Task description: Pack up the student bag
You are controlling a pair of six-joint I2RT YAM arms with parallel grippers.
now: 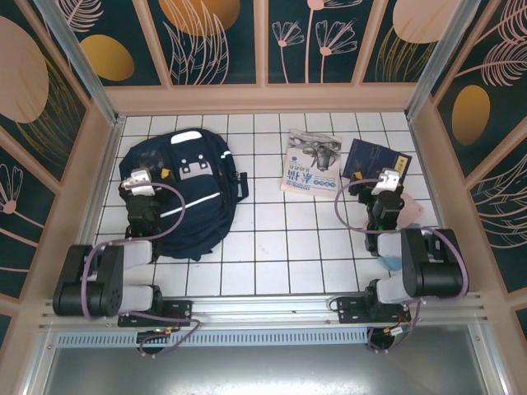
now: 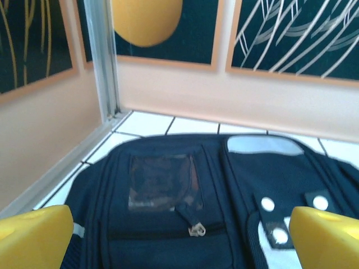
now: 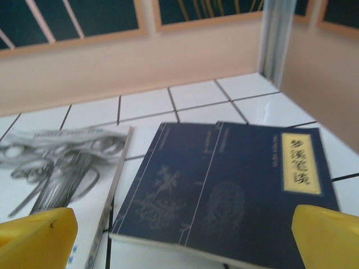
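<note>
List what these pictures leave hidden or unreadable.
- Student bag: top view, left arm covers its left side; left wrist view, bottom edge cuts it off.
- White booklet: top view, cover print too small; right wrist view, left edge crops it.
- Dark blue book: top view, right arm hides its near edge.

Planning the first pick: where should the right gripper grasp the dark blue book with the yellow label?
Probably its near edge, approached low from the robot's side: the dark blue book lies flat, that thin edge facing the open right gripper.

Black-and-silver arms (image 1: 99, 276), lilac cables (image 1: 338, 204), yellow fingertips (image 2: 33, 238)
</note>
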